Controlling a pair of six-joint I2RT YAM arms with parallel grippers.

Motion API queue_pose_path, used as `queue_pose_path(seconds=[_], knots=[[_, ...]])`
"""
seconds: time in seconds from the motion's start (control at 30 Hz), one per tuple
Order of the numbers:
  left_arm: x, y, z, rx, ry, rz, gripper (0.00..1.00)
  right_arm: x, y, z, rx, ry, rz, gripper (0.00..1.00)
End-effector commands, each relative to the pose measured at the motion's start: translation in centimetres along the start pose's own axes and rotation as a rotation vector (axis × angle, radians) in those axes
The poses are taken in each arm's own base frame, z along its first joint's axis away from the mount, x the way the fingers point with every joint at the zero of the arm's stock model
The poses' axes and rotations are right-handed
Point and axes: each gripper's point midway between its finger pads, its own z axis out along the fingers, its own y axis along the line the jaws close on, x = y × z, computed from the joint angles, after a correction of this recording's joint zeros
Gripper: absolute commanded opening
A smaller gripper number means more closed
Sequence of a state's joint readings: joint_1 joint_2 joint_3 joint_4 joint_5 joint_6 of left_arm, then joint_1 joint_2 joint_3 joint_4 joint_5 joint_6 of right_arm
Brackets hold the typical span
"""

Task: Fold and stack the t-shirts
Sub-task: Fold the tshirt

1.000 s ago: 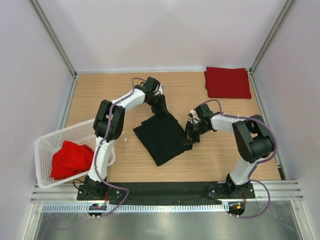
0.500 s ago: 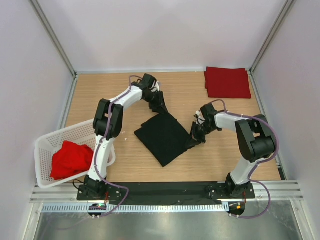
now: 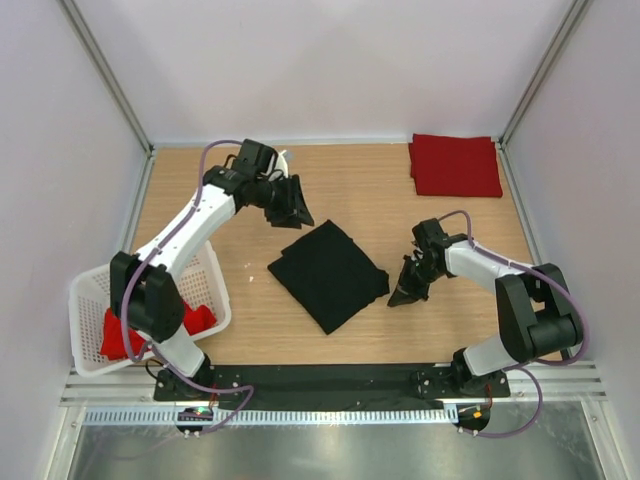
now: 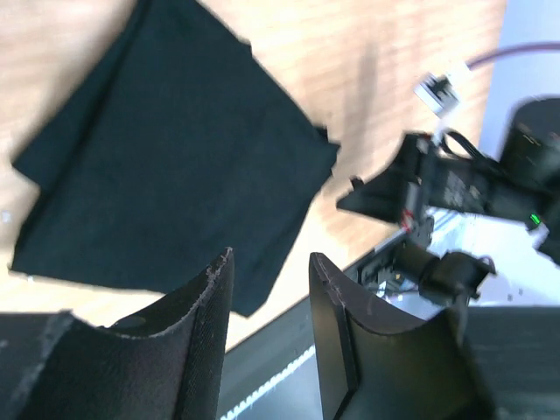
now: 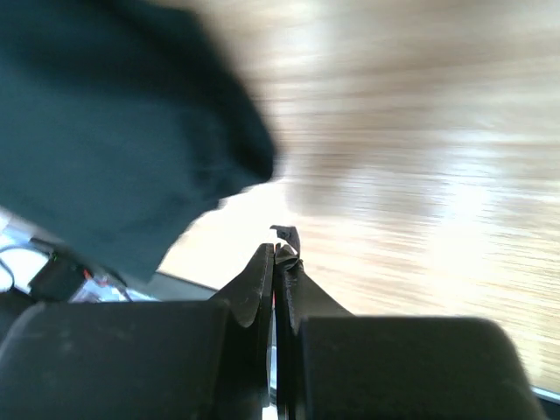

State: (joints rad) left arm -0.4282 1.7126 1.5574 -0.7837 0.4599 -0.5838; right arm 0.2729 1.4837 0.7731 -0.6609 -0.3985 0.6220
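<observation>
Two folded t-shirts lie on the table (image 3: 360, 180), the black t-shirt (image 3: 328, 275) central between the empty, parted left gripper (image 3: 295, 206) and the right gripper (image 3: 401, 297) pinched shut on nothing, the red t-shirt (image 3: 456, 165) in the far right corner.

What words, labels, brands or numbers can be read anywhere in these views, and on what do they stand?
None can be read.
The black t-shirt, the folded red t-shirt and the white basket show no print.
A small white piece on a cable in the left wrist view: too blurred to tell whether it bears any text.
</observation>
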Motion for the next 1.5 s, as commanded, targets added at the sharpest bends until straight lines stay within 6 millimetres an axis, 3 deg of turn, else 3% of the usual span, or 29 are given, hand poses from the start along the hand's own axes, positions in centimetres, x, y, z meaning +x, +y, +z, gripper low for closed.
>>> queue_pose_path(seconds=[0.0,0.13,0.33,0.43,0.47,0.53,0.57,0.6,0.63,0.67,0.73,0.87,0.9,0.93,0.97,1.13,1.47], knots=[[3.0,1.2,-0.8,-0.032,0.053,-0.021,0.42,-1.7,0.5,0.3,-0.026,-0.113,0.11,0.02],[4.9,1.4,-1.4,-0.039,0.071,-0.008,0.45,-3.3,1.3,1.1,-0.062,-0.162,0.142,0.01],[7.7,0.2,-1.6,-0.032,0.091,0.031,0.45,-7.2,3.0,3.2,-0.107,-0.224,0.209,0.01],[8.9,-0.1,-1.2,-0.039,0.109,0.04,0.45,-10.0,4.2,3.5,-0.1,-0.256,0.184,0.01],[9.1,0.2,-1.1,-0.046,0.112,0.038,0.44,-11.9,5.6,2.7,-0.106,-0.286,0.151,0.01],[9.2,0.1,-1.2,-0.051,0.106,0.04,0.45,-13.8,5.5,3.5,-0.047,-0.286,0.075,0.01],[9.2,0.2,-1.2,-0.055,0.103,0.04,0.45,-15.6,7.2,2.1,-0.044,-0.306,0.034,0.01],[9.0,0.5,-1.2,-0.077,0.094,0.049,0.44,-17.1,7.6,1.5,-0.002,-0.305,-0.017,0.01],[8.7,0.6,-1.3,-0.089,0.084,0.049,0.45,-17.2,7.0,1.8,0.025,-0.308,-0.051,0.01],[8.5,1.0,-1.1,-0.106,0.081,0.055,0.45,-18.1,8.0,0.3,0.037,-0.316,-0.084,0.01],[6.6,1.0,-1.5,-0.093,0.048,0.036,0.44,-18.4,8.4,-0.6,0.057,-0.305,-0.136,0.02],[2.5,1.2,-0.8,-0.038,0.017,-0.042,0.43,-17.1,12.7,-1.5,-0.165,-0.253,-0.153,0.08],[2.0,2.0,0.6,-0.05,0.048,-0.073,0.42,-16.9,13.6,-1.4,-0.219,-0.24,-0.136,0.09],[0.2,1.8,0.5,-0.03,0.025,-0.082,0.4,-16.7,14.3,-1.1,-0.265,-0.228,-0.116,0.09],[-0.2,2.5,2.1,-0.029,0.054,-0.113,0.4,-16.5,15.3,-0.5,-0.342,-0.207,-0.063,0.09],[-3.7,4.8,5.4,-0.002,0.058,-0.194,0.29,-16.3,17.9,0.8,-0.487,-0.192,-0.011,0.04],[-5.2,10.8,10.0,-0.058,0.083,-0.297,0.25,-16.9,15.5,4.6,-0.433,-0.163,0.079,0.01]])
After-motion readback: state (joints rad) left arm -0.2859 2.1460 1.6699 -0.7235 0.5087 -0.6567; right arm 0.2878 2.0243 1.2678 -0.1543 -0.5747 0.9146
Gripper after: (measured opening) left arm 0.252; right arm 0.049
